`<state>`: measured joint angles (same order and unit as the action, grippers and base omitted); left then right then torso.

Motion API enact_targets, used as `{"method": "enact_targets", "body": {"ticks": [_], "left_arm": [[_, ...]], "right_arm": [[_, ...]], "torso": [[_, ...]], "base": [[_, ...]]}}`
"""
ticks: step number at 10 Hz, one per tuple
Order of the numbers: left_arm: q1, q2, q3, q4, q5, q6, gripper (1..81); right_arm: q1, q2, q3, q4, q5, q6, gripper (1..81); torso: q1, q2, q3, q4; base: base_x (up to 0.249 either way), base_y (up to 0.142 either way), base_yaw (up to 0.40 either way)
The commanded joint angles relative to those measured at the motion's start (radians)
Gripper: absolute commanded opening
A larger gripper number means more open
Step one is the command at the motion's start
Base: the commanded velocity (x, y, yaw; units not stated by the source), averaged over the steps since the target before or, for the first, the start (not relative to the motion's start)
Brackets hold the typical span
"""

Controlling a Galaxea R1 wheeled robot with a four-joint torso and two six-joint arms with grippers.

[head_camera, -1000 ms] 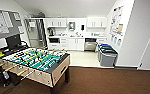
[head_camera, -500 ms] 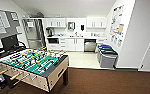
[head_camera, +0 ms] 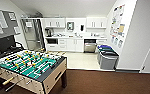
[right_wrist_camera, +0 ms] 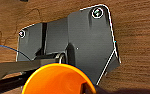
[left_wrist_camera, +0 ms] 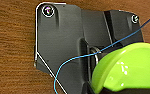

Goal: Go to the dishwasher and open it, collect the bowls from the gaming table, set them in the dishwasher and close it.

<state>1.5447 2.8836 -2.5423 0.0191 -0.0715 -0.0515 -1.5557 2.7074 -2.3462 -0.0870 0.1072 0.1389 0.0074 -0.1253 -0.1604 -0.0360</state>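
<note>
In the left wrist view a lime-green bowl [left_wrist_camera: 131,67] hangs over the brown floor, and my left gripper [left_wrist_camera: 104,89] is shut on its rim. An orange bowl [right_wrist_camera: 56,80] shows in the right wrist view, held the same way by my right gripper [right_wrist_camera: 87,88]. The gaming table [head_camera: 53,75], with its green field and rods, stands at the near left in the head view. The dishwasher [head_camera: 90,47], a steel front under the counter, sits in the kitchen's back row, right of the white cabinets. Its door is closed.
Grey bins with blue and green lids [head_camera: 107,58] stand against the right wall beside the tiled kitchen floor [head_camera: 82,61]. A tall steel fridge [head_camera: 32,35] and a black oven [head_camera: 51,41] are at the back left. A dark monitor [head_camera: 5,43] sits behind the gaming table.
The whole head view has shifted: the kitchen looks slightly nearer and the gaming table sits lower and further left, so the camera has moved forward.
</note>
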Motion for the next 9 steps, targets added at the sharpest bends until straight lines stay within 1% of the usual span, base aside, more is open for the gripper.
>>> {"method": "enact_targets", "body": {"ticks": [1, 9], "left_arm": [[-0.034, -0.012, 0.004, 0.005, 0.058, 0.004, 1.0], [-0.036, -0.015, 0.004, 0.007, 0.058, 0.004, 1.0]], "right_arm": [[0.038, -0.025, 0.002, -0.011, -0.050, -0.004, 1.0], [0.039, -0.024, 0.002, -0.010, -0.052, -0.004, 1.0]], "torso": [[0.000, 0.000, 0.000, 0.000], [-0.001, 0.000, 0.000, 0.000]], "base": [[0.159, -0.062, 0.000], [0.159, 0.000, 0.000]]}}
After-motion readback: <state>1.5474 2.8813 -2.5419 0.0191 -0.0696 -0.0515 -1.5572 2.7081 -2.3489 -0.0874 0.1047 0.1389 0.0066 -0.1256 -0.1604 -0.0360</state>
